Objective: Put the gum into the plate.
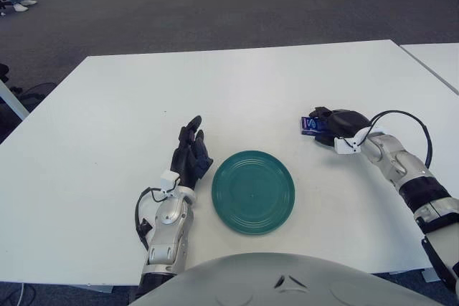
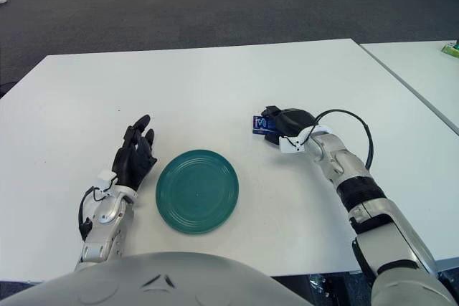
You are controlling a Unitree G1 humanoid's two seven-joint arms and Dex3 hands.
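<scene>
The gum (image 1: pixel 309 125) is a small blue pack lying on the white table, right of the round green plate (image 1: pixel 253 191). My right hand (image 1: pixel 331 125) covers the pack's right end, with dark fingers (image 2: pixel 271 114) curled over its top and the thumb below it. Only the pack's left end shows (image 2: pixel 259 124). The pack sits about a hand's width from the plate's upper right rim. My left hand (image 1: pixel 191 154) shows just left of the plate, fingers stretched forward and holding nothing.
The white table (image 1: pixel 143 98) stretches wide behind and left of the plate. A second white table (image 1: pixel 437 59) adjoins at the far right. A black cable (image 1: pixel 409 123) loops over my right wrist. Grey carpet lies beyond the table.
</scene>
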